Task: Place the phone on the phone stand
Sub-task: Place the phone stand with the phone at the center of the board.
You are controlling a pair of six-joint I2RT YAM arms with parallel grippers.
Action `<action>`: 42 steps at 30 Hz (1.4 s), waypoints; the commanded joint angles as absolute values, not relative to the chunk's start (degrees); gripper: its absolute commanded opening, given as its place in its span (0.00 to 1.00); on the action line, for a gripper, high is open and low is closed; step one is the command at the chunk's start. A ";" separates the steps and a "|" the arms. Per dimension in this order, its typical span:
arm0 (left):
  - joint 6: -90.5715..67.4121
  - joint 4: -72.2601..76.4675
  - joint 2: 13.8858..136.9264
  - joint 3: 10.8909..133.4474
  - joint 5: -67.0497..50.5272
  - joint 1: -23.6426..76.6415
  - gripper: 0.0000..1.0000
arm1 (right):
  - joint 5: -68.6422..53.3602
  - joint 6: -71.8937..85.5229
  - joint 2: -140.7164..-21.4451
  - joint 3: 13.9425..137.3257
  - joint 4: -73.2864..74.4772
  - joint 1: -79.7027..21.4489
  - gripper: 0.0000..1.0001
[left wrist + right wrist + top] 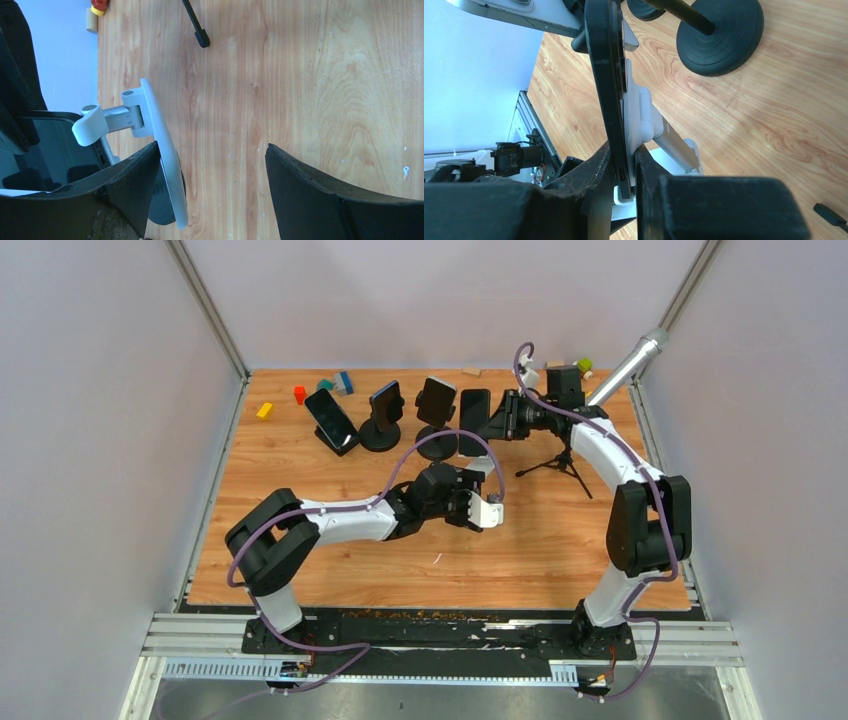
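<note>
**Figure: A robot manipulation cell in a laboratory**

A wood-grain tabletop (540,540) is enclosed on three sides by plain pale panels (90,440) held in aluminium framing posts (210,310). Two black-and-white robot arms, the left arm (340,520) and the right arm (640,510), are bolted to a dark base plate (440,625) on slotted aluminium rails (200,645) at the near edge, with purple cables (400,465) looped along them. Test props line the far side: phones on round-based stands (380,415), small coloured blocks (265,410) and a miniature tripod (560,462).
</note>
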State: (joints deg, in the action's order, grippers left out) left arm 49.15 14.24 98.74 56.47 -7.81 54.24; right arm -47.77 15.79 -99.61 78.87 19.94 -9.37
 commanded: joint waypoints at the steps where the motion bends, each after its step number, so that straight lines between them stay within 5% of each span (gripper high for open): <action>1: 46.45 12.49 101.54 53.60 -5.15 56.20 0.83 | -48.78 22.70 -93.32 79.27 9.66 -9.06 0.00; 25: 45.91 22.22 105.94 50.33 7.84 58.00 0.89 | -49.66 31.72 -89.14 72.00 0.70 -9.11 0.00; 33: 44.49 18.35 99.72 50.37 6.96 58.00 0.99 | -47.64 23.53 -90.97 72.63 2.53 -9.30 0.00; 42: 41.71 4.83 87.63 50.87 -0.16 57.93 1.00 | -44.06 15.07 -94.95 75.85 2.55 -10.08 0.00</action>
State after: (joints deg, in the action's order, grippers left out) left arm 44.97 12.45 94.45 50.78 4.82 57.76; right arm -44.66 19.90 -94.76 70.72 9.32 -9.63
